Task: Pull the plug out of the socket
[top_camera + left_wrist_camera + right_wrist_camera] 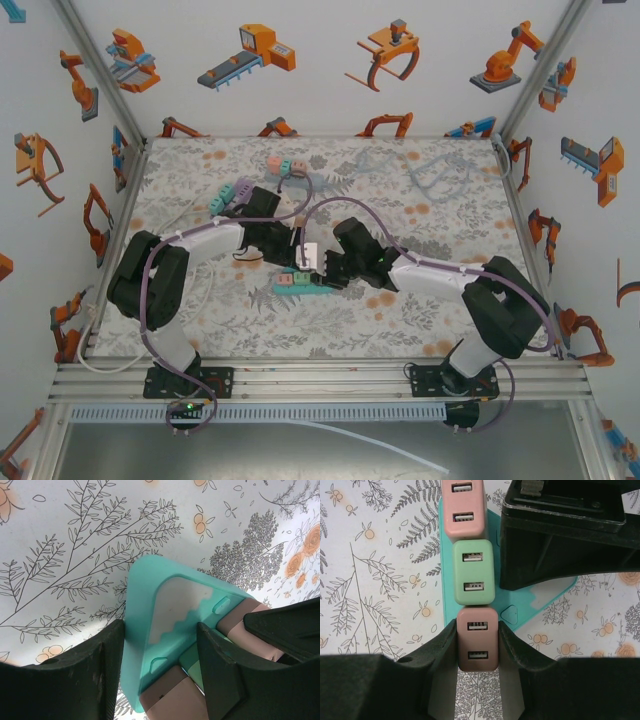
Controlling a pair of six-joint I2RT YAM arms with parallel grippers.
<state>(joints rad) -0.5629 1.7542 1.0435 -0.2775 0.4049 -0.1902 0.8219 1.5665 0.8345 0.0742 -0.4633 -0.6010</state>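
Note:
A teal socket strip [290,290] lies mid-table with three USB plugs in a row on it. In the right wrist view my right gripper [477,647] is shut on the end plug [477,640], a brownish-pink block, with a finger pressed to each side. A green plug [476,572] and a pink plug [464,507] stand beyond it. My left gripper [160,667] is shut across the teal socket [142,595], holding its base by the edges. From above, the left gripper [298,252] and right gripper [325,268] meet over the strip.
A second strip with pink and green blocks [282,165] and a purple one [236,193] lie at the back left. Loose grey cable [420,168] coils at the back right. The left gripper's black body [560,535] looms just right of the plugs.

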